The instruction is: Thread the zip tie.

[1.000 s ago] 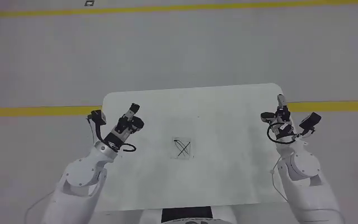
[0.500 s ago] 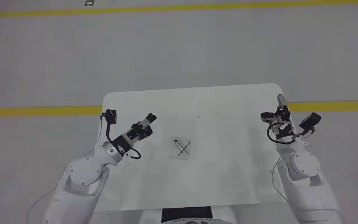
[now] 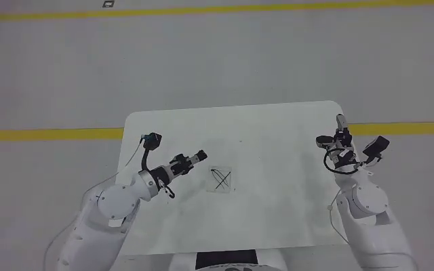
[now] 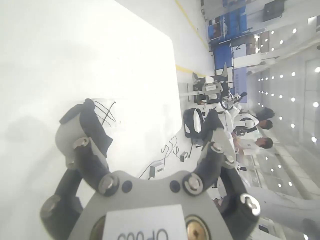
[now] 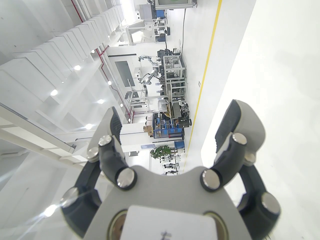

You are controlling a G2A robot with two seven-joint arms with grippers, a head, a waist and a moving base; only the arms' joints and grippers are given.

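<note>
The zip tie (image 3: 222,179) is seen lying flat near the middle of the white table (image 3: 271,129), its thin black strands crossed over one another in a loose tangle (whether the tail is already passed through the head cannot be made out). The left gripper (image 3: 201,156) is held low over the table just beside the zip tie, on the robot's left of it, and is pointed toward it without touching it. In the left wrist view this gripper (image 4: 150,111) is shown with its jaws spread wide and nothing between them; the zip tie (image 4: 107,112) is found just past the tip of one dark finger (image 4: 86,119), with the bright table surface (image 4: 75,38) behind. The right gripper (image 3: 341,125) is placed at the table's right edge near the far corner, well apart from the zip tie. In the right wrist view its jaws (image 5: 172,111) are likewise parted and nothing is gripped, with the table's edge (image 5: 287,51) beside one finger. A yellow floor line (image 3: 61,134) is visible beyond the table.
</note>
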